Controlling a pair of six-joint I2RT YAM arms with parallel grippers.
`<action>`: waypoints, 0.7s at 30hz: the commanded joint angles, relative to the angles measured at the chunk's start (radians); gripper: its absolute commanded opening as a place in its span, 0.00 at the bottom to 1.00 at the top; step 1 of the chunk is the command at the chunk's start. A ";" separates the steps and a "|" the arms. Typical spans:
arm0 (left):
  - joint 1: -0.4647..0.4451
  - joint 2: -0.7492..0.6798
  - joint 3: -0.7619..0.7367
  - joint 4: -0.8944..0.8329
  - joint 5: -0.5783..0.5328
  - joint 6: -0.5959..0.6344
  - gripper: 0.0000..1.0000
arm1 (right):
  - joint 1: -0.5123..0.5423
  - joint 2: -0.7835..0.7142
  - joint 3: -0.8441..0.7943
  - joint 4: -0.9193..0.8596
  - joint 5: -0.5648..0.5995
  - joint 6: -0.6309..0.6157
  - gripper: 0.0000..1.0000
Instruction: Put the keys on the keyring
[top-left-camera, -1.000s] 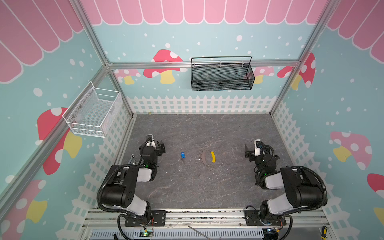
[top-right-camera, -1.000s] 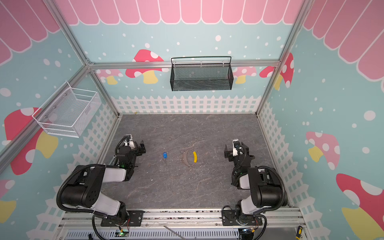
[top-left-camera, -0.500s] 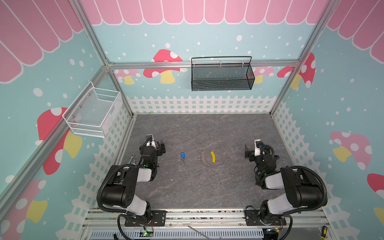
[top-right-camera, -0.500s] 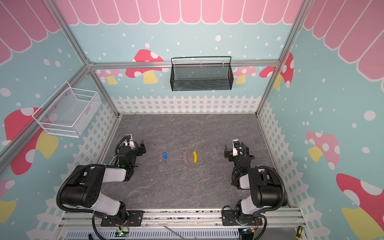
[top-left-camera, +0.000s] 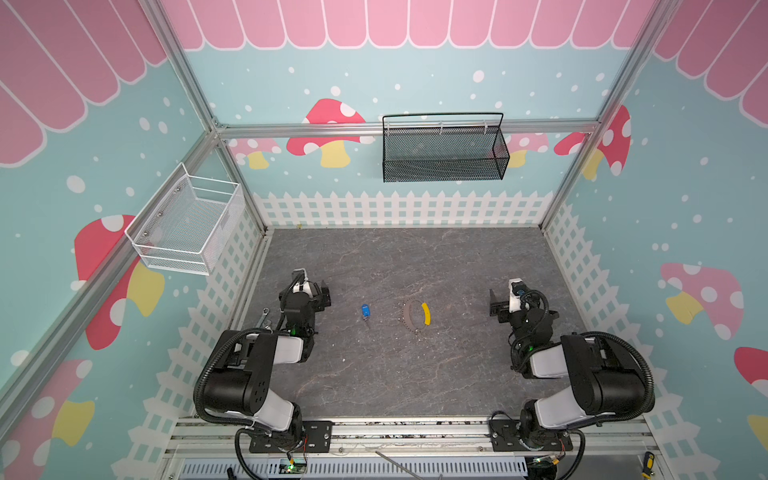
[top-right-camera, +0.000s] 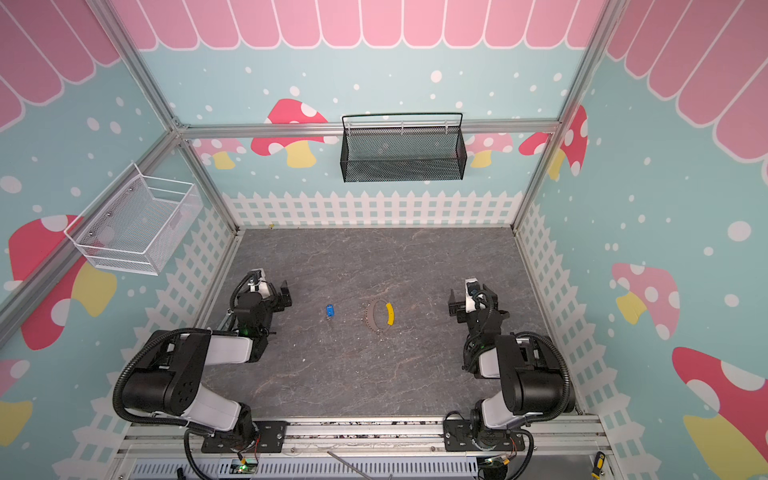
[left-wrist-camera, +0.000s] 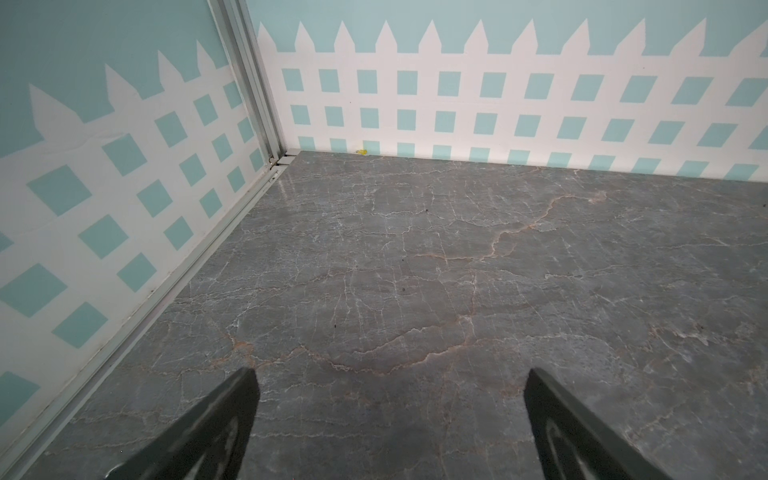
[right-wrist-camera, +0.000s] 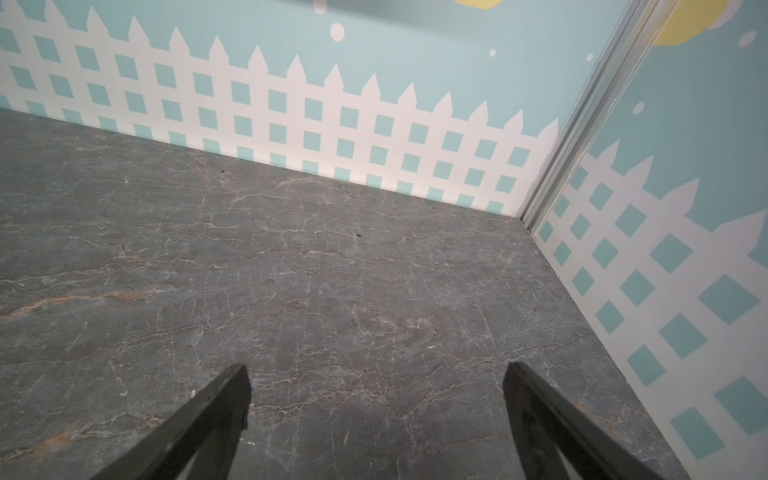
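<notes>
Nothing has changed over the last second: both arms have stayed where they were, and the key and keyring lie untouched. The task has not really begun.

The left gripper (left-wrist-camera: 388, 374) has its fingers spread wide with only bare table (left-wrist-camera: 415, 270) between and ahead of them. The right gripper (right-wrist-camera: 376, 370) is just as wide and just as empty.

In both top views the blue-headed key (top-left-camera: 365, 310) lies flat, off to the inner side of the left fingers and well apart from them. The keyring (top-left-camera: 404, 315), a brown dotted strap with a yellow piece and a thin metal ring, lies just beyond the key, between it and the right fingers, and is apart from both. Neither shows in either wrist view, so the fingers point past them, not at them.

I judge that each gripper must first turn inward. The key is tiny and flat, so pinching it off the table looks fiddly.
</notes>
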 joint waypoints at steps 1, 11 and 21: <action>0.026 0.000 0.028 -0.031 0.058 -0.023 1.00 | -0.002 0.001 0.012 0.003 0.002 0.006 0.98; 0.050 -0.216 0.170 -0.435 0.171 -0.014 1.00 | 0.000 -0.218 0.188 -0.421 -0.230 -0.035 0.95; -0.091 -0.363 0.443 -1.118 0.363 -0.045 0.95 | 0.195 -0.178 0.510 -1.088 -0.488 -0.239 0.78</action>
